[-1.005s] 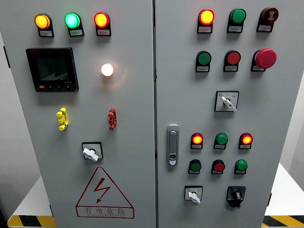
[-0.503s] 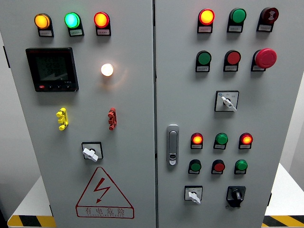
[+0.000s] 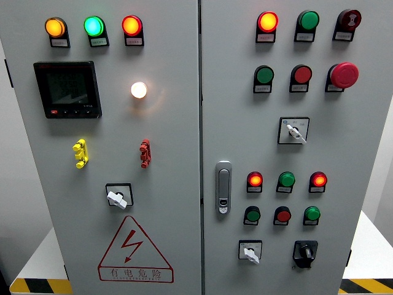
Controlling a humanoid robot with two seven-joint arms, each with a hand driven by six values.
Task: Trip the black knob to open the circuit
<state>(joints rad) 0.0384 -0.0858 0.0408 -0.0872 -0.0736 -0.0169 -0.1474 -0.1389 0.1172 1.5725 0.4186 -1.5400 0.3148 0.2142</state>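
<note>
A grey control cabinet (image 3: 172, 123) is seen head-on. The black knob (image 3: 304, 251) is mounted at the lower right of its right door, just right of a white selector switch (image 3: 250, 252) and below a green button (image 3: 312, 214). No hand is shown.

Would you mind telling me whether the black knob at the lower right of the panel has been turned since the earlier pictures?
No. The black knob sits at the same angle, right of the white selector switch as before. Neither hand is in view.

Labels under the indicator lamps (image 3: 267, 22) are unreadable.
</note>
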